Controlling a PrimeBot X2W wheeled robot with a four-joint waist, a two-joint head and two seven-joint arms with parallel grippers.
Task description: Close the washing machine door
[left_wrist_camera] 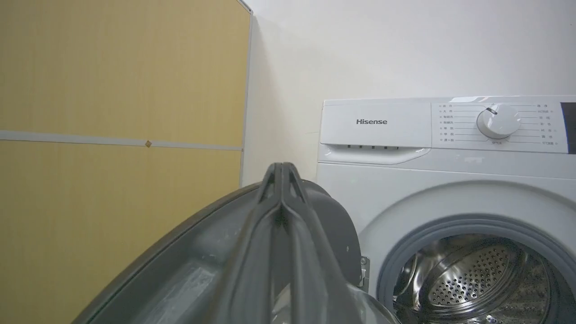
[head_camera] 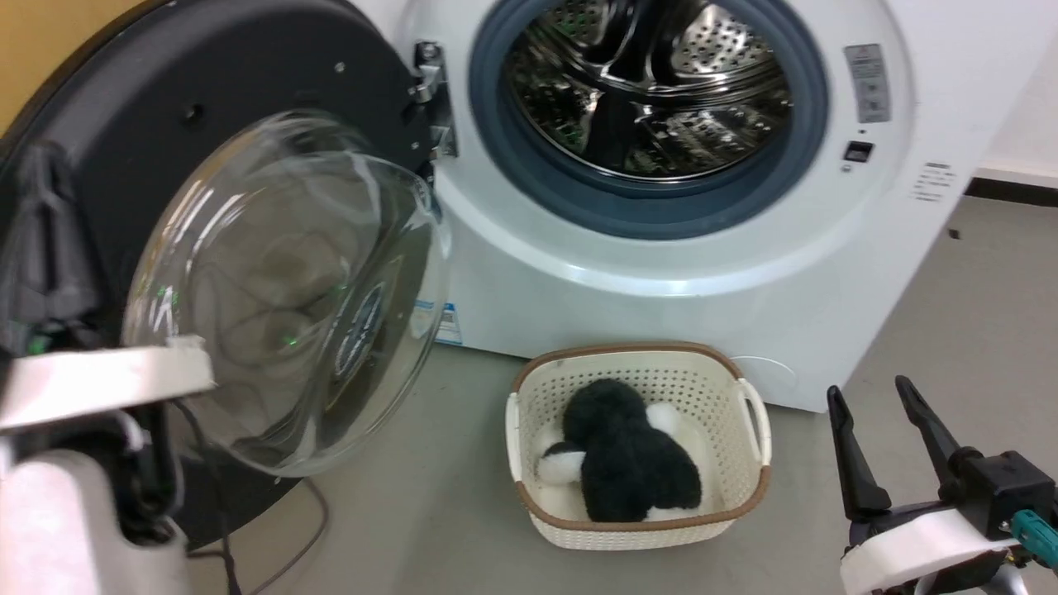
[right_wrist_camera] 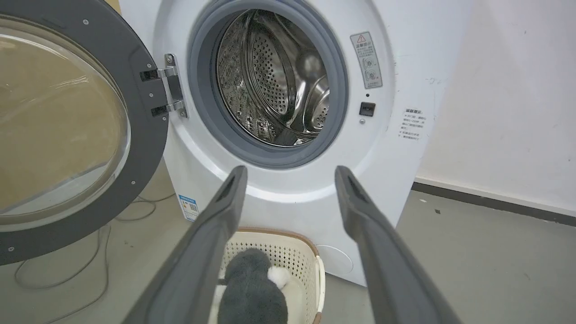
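The washing machine stands with its steel drum exposed. Its door, a black disc with a bulging glass bowl, is swung wide to the left on its hinge. My left gripper is shut and empty, its fingers lying along the door's far left rim; I cannot tell whether they touch it. In the left wrist view the shut fingertips rise over the door, with the washing machine behind. My right gripper hangs open at the lower right. From its wrist, the right gripper faces the washing machine and the door.
A cream perforated basket holding a black-and-white plush toy sits on the floor against the machine's front, below the drum. A thin cable lies on the floor under the door. A yellow wall panel stands behind the door.
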